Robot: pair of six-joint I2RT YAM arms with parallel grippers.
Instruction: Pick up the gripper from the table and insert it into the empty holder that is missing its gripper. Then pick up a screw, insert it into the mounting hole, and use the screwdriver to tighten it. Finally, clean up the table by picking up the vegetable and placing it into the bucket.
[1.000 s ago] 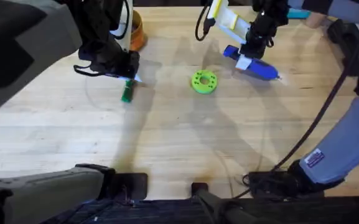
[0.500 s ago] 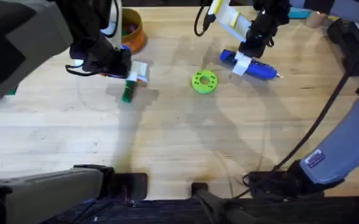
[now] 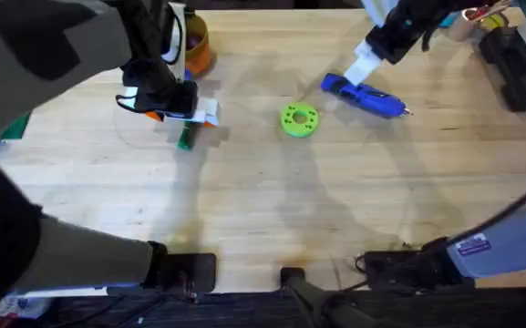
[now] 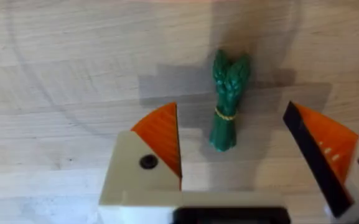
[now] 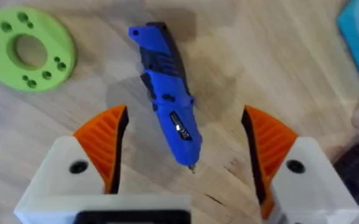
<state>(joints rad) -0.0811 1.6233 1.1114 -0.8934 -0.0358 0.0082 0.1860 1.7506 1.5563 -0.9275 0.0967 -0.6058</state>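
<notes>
- Overhead: left gripper (image 3: pixel 182 111) hangs low over the vegetable (image 3: pixel 186 138), near the bucket (image 3: pixel 196 46) at the table's (image 3: pixel 263 210) far left.
- Left wrist: orange pads (image 4: pixel 162 134) spread wide with nothing between them but air; vegetable (image 4: pixel 227 99) lies flat on the wood between and just beyond the fingers, not touched.
- Overhead: right gripper (image 3: pixel 363 67) sits above the back end of the screwdriver (image 3: pixel 365 97), which lies on the table right of the green disc (image 3: pixel 299 119).
- Right wrist: jaws wide open, holding nothing; screwdriver (image 5: pixel 168 93) lies between the two pads (image 5: pixel 104 140), bit toward the camera, apart from both; green disc (image 5: pixel 28 48) off to one side.
</notes>
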